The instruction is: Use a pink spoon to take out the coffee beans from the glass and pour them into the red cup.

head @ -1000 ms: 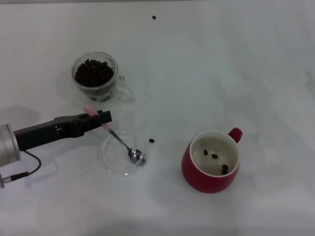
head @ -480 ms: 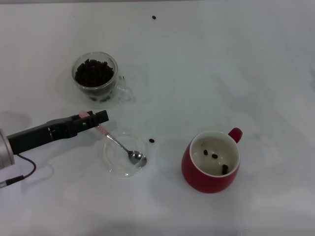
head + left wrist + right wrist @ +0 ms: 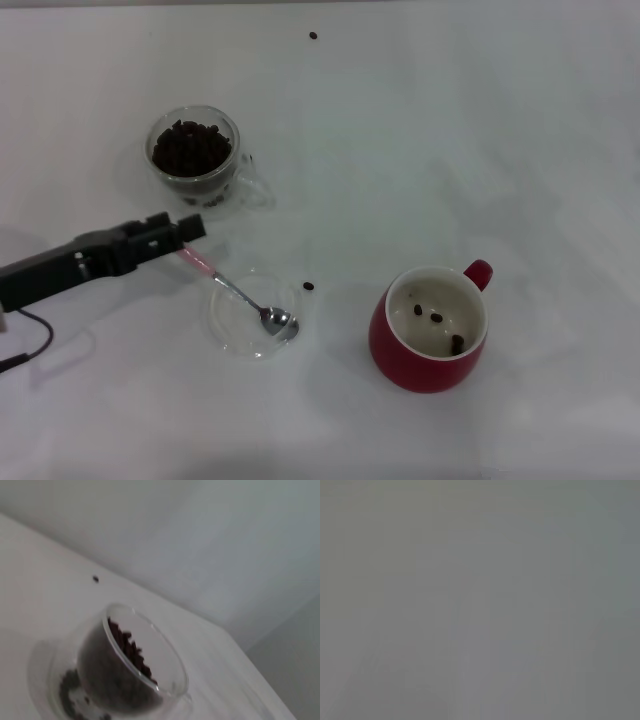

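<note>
Smooth white table (image 3: 520, 130); clear saucer (image 3: 232, 335) cradling shiny metal spoon (image 3: 240, 296), glossy red cup (image 3: 425, 350) nearby. Left gripper (image 3: 190, 228) beside pink handle, grip indiscernible.

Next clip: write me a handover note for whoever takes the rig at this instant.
Left tool: near the pink spoon handle end; grip unclear.
Right tool: out of view.
Spoon bowl rests in the clear saucer, no beans visible in it.
The glass is full of coffee beans.
The red cup holds a few beans.
Two stray beans lie on the table.
Left: draw the left arm back, leaving the spoon on the saucer.
</note>
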Tool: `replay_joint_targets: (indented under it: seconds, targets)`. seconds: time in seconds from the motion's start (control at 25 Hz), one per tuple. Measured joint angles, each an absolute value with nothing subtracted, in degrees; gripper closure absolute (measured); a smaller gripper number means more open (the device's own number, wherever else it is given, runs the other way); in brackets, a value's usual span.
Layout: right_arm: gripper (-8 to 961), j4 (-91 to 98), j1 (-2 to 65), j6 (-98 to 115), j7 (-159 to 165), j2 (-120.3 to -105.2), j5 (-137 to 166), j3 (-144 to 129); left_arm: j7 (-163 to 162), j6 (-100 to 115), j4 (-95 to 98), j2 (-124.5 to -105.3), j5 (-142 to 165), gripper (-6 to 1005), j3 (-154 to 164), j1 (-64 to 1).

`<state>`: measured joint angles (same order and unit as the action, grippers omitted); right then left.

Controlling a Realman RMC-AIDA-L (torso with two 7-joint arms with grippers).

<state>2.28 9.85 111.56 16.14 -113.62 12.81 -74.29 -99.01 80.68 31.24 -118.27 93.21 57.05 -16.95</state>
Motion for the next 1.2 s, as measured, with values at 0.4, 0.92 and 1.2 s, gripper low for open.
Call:
replay_joint_targets:
  seconds: [0.4,0.92,1.2]
  targets:
    - [196,2.3,10.0,114.7,15.1,-115.19,12.9,-72.0,-95.5,82.0,31.5,-117.72,93.2,127,53.2,-14.0]
    - [196,2.3,10.4,120.9,16.5,-115.45,13.4,-74.6,-76.2,90.4,31.6,-117.46,92.6,129,35.3,-12.0]
    - [196,2.3,10.5,122.2,17.3,-115.71,13.5,-79.1,-65.7,89.4,31.4,-117.77,92.5,139,24.7,-14.6]
